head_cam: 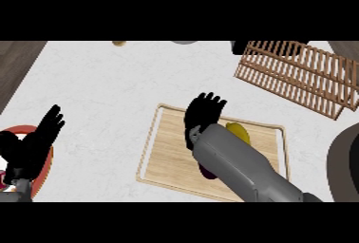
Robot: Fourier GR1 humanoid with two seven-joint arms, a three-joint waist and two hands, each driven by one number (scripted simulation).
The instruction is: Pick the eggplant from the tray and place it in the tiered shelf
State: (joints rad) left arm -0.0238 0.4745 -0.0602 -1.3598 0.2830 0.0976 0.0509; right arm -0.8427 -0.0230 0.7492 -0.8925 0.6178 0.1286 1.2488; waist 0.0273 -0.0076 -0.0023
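Wooden tray (168, 156): one | eggplant (207, 172): one | right robot hand (203, 114): fingers spread, holding nothing

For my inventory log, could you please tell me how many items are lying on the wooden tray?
2 visible: a yellow item beside the right hand, and a purple eggplant mostly under the forearm. More may be hidden beneath the arm.

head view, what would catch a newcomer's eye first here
The right hand stands out first, black fingers spread over the wooden tray at the centre, its grey forearm hiding most of a purple eggplant and part of a yellow item. The slatted wooden tiered shelf sits at the upper right. At the left edge the left hand rests open, fingers up, over a red plate.
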